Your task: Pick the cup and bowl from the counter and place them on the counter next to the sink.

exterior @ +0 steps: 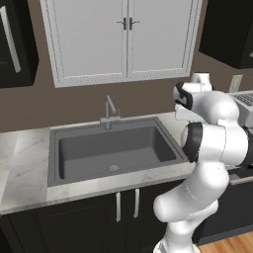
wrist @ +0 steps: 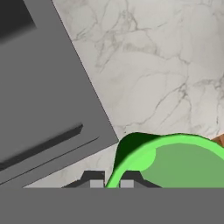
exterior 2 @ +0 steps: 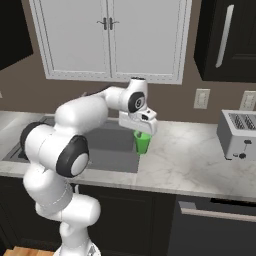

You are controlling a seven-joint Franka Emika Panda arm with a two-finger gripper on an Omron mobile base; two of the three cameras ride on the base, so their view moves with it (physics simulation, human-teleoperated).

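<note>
The white arm's two-finger gripper (exterior 2: 141, 133) pinches the rim of the small bright green cylindrical cup (exterior 2: 142, 142), one dark finger tip (wrist: 97, 180) on either side of the green wall in the hand view, so the claw is closed on the cup. In the right base view the cup hangs under the hand at the right edge of the large rectangular dark grey sink (exterior 2: 107, 150), over the white marble counter with faint grey veins (exterior 2: 190, 160); whether its base touches the marble cannot be told from here. The hand view looks down past the cup's open mouth (wrist: 175, 162) onto veined marble (wrist: 148, 65), with the sink's grey rim (wrist: 52, 109) running diagonally beside it. In the left base view the sink (exterior: 111, 150) shows its round drain and slim chrome faucet (exterior: 109, 111), under white wall cabinets (exterior: 123, 37). A silver toaster (exterior 2: 238, 134) stands well apart on the counter to the right.
</note>
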